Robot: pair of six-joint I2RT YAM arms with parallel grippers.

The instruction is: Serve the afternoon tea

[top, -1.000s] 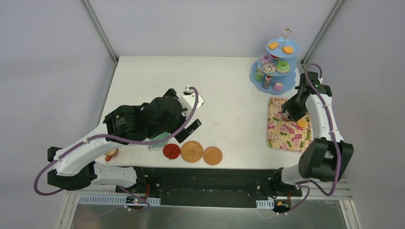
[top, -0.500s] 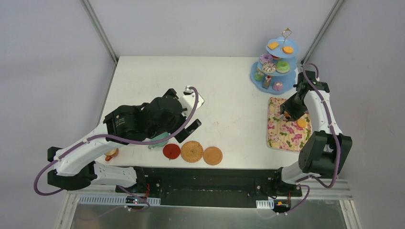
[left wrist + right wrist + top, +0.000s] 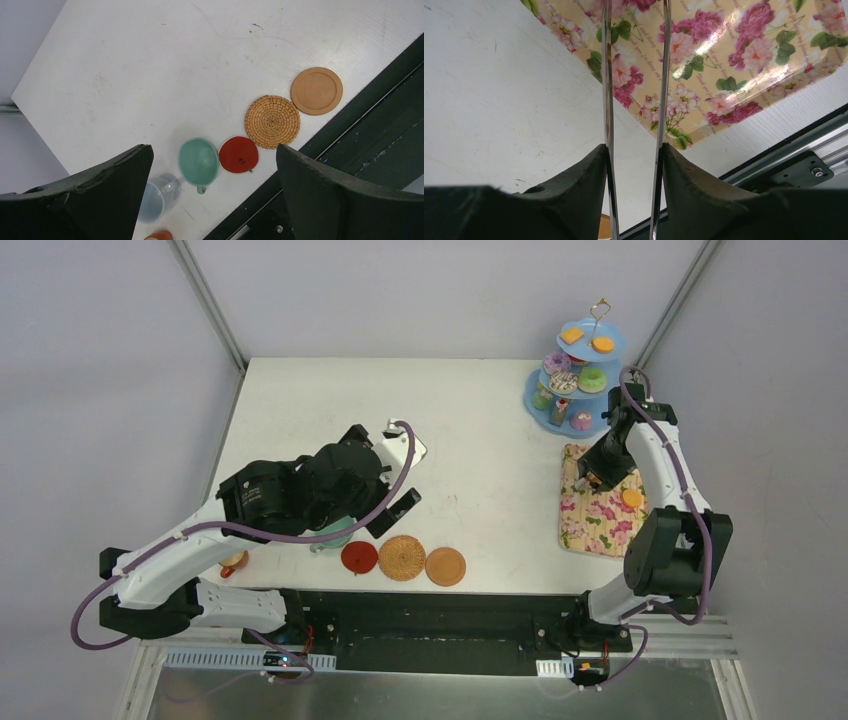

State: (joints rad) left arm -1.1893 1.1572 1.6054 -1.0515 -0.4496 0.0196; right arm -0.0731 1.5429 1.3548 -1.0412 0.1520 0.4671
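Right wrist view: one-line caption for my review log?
Right fingers squeeze the metal tongs, whose two arms reach out over the floral tray on the white table.

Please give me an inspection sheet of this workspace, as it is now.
Surface: white table, scuffed.
Job's things: mint green cup, grey-blue cup, orange cup, red coaster, woven coaster, tan coaster along the near edge; three-tier stand far right, holding donuts; orange biscuit on floral tray.
Tool: metal tongs.
Grippers: left gripper open, empty, above the cups; right gripper shut on the tongs.
Cables: purple cables along both arms.
Surroundings: grey walls, metal frame posts.
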